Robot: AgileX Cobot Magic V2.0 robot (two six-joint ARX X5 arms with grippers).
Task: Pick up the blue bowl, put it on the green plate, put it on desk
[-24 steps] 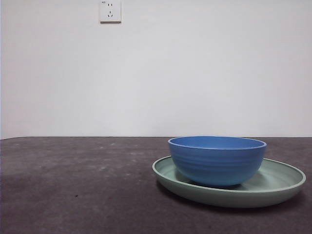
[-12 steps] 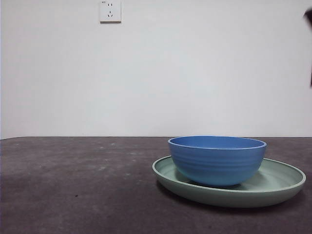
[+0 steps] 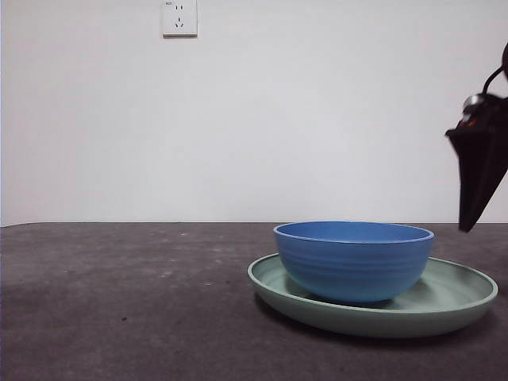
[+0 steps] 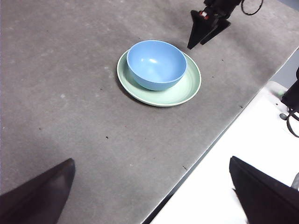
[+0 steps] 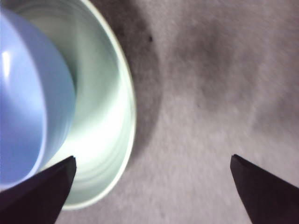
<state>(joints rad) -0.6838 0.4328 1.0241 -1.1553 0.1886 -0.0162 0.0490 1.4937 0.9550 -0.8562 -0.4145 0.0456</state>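
Seen level from the front, left to right: bare desk [image 3: 127, 302], then bowl [image 3: 353, 260] sitting upright inside plate [image 3: 464, 298], then a dark pointed gripper tip at the right edge, hanging above the plate's rim and clear of both dishes. Wall socket [image 3: 179, 17] high on the pale wall behind. Bowl off centre on the plate, nearer its left side in this view, rim level, nothing visible inside.

From the left wrist camera, high and far back: whole desk spread out, bowl [image 4: 156, 64] and plate [image 4: 187, 91] small and well away from the left gripper [image 4: 154, 196], whose two black jaws stand wide apart with nothing between them. Only here, both arms in one picture: right gripper [image 4: 202, 35] poised just beyond the plate's far rim, not touching it. Also only here, the desk's edge and a white surface [image 4: 243, 163] beside it.

From the right wrist camera, close and blurred: right gripper [image 5: 154, 186] spread wide and empty, jaws straddling bare desk [image 5: 210, 93] beside the plate [image 5: 112, 126]; one jaw over the plate's rim, the other well out over the tabletop. Bowl [image 5: 28, 107] filling the frame's edge, resting in the plate's hollow. Plate's shadow dark on the desk alongside its rim, a detail also seen in the front view.
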